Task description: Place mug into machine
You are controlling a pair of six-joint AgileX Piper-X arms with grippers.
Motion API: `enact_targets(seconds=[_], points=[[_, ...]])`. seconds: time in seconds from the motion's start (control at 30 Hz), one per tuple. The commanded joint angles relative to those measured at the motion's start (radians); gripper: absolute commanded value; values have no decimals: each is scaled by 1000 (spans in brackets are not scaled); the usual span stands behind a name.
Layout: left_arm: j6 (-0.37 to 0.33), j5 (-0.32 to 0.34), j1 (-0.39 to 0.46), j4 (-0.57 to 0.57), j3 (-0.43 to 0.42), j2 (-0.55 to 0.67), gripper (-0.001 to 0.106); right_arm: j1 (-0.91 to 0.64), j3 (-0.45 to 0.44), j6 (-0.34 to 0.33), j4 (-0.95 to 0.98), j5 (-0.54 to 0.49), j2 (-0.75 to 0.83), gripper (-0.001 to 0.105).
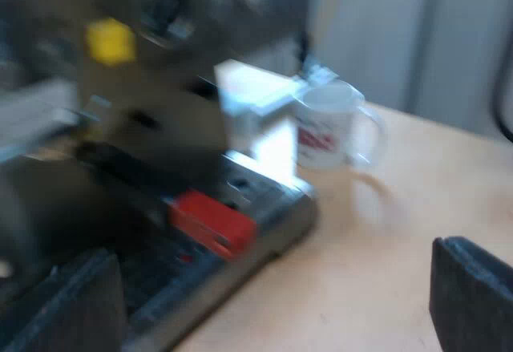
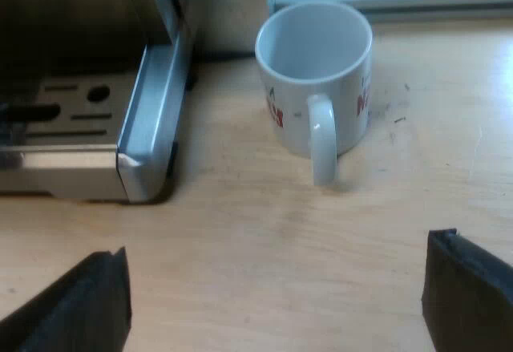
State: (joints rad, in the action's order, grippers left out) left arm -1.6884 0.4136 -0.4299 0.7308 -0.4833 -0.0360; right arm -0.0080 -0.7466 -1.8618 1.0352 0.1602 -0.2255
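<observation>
A white mug (image 2: 314,55) stands upright on the desk (image 2: 264,240), just beside the espresso machine (image 2: 152,119). The left jaws and right jaws are spread wide, holding nothing.

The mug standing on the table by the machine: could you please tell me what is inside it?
The mug looks empty: its bare white inner wall shows in the right wrist view. Its near wall covers the inner floor, so residue there cannot be ruled out.
</observation>
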Motion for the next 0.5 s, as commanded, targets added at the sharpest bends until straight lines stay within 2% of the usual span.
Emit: enact_targets(seconds=[0.03, 0.27, 0.37, 0.5], points=[[40, 28, -65, -45, 49, -12, 78, 2, -8, -59, -7, 11, -22, 75], [63, 31, -163, -261, 213, -14, 78, 2, 66, -135, -100, 11, -38, 75], [63, 31, -164, -291, 266, -16, 78, 2, 116, -141, -184, 11, -40, 75], [63, 31, -164, -295, 292, -16, 78, 2, 188, -141, -284, 11, -42, 75]])
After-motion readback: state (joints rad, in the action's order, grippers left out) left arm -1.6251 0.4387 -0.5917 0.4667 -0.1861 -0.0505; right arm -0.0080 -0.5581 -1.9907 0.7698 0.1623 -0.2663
